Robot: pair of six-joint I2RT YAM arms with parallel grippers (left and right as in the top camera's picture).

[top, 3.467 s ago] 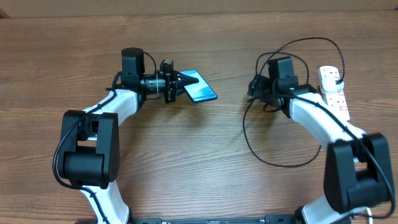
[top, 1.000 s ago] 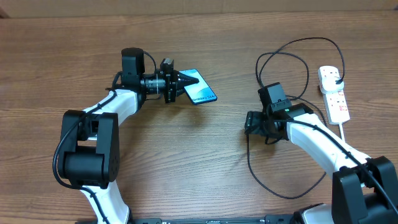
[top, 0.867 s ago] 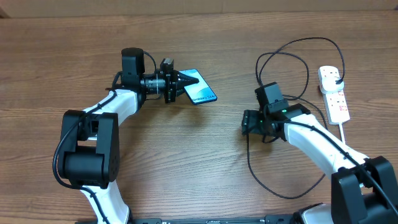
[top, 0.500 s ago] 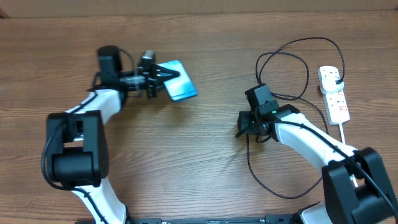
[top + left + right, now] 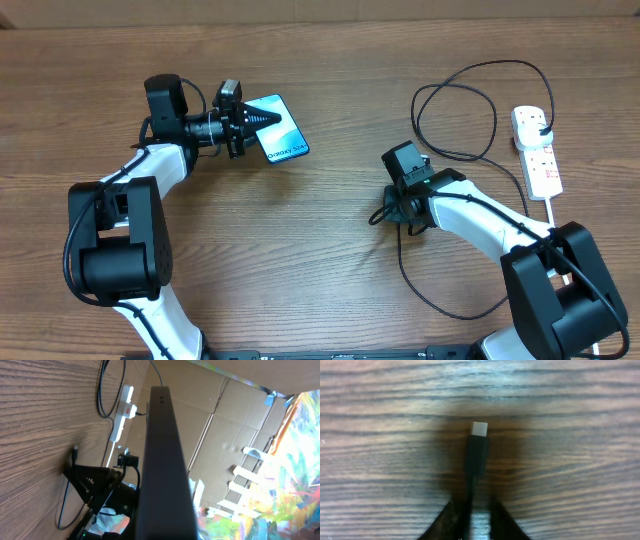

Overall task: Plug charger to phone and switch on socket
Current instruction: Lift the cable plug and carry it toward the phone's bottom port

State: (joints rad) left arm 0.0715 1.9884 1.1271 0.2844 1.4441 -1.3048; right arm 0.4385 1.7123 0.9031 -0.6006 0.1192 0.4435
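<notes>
The phone [image 5: 276, 140], its blue screen lit, is held off the table at one long edge by my left gripper [image 5: 243, 120], which is shut on it. In the left wrist view the phone [image 5: 161, 460] is a dark slab seen edge-on. The charger, a thin black cable [image 5: 455, 100], loops from the socket [image 5: 536, 150] down to my right gripper [image 5: 384, 213]. Its connector tip [image 5: 479, 428] lies on the wood just ahead of my right gripper [image 5: 479, 521]. The jaws stand narrow on either side of the cable, with a sliver of gap on its right.
The socket's white cord [image 5: 553, 215] runs toward the front right. A slack loop of cable [image 5: 450, 300] lies near my right arm. Cardboard boxes [image 5: 235, 415] stand beyond the table's far edge.
My left gripper has carried the phone left and back, tilting it. My right gripper has moved down and toward the near side over the connector end, and its jaws have narrowed around the cable.
</notes>
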